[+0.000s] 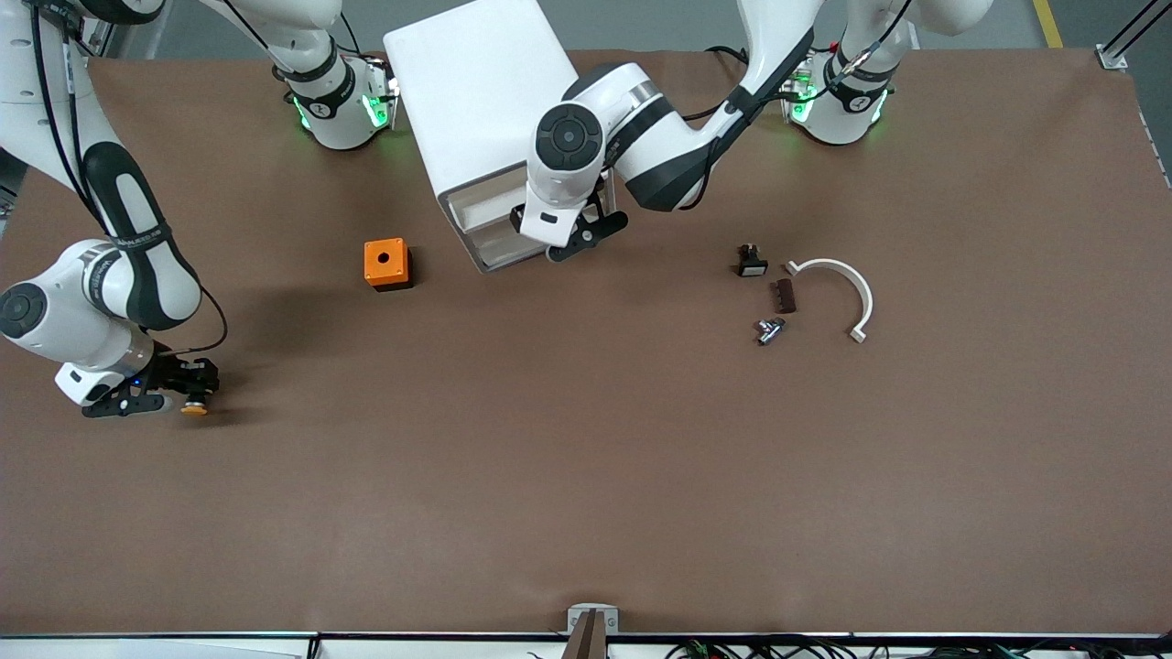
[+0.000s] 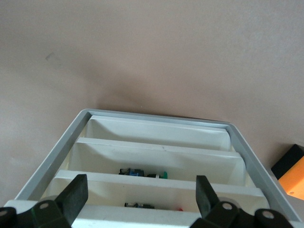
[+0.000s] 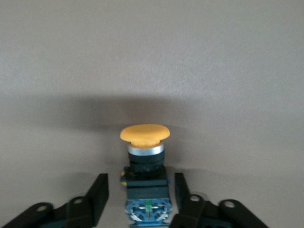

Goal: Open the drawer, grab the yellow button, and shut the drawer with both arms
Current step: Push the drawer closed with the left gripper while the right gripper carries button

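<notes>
The button (image 1: 194, 406) lies on the brown table at the right arm's end, orange-yellow cap pointing away from the wrist. My right gripper (image 1: 188, 389) is down around it. In the right wrist view the button (image 3: 145, 134) has its dark body between the fingers (image 3: 99, 190) with a gap on each side, so the right gripper (image 3: 140, 183) is open. The drawer (image 1: 481, 212), highest in the white cabinet (image 1: 476, 91), stands pulled out a little. My left gripper (image 1: 586, 233) hangs open at the cabinet's front. The left wrist view has it (image 2: 141, 190) spread wide over the drawer's white compartments (image 2: 152, 156).
An orange square box (image 1: 386, 264) stands beside the cabinet toward the right arm's end. Toward the left arm's end lie a small black part (image 1: 751, 263), a brown piece (image 1: 786, 296), a metal part (image 1: 769, 330) and a white curved piece (image 1: 847, 284).
</notes>
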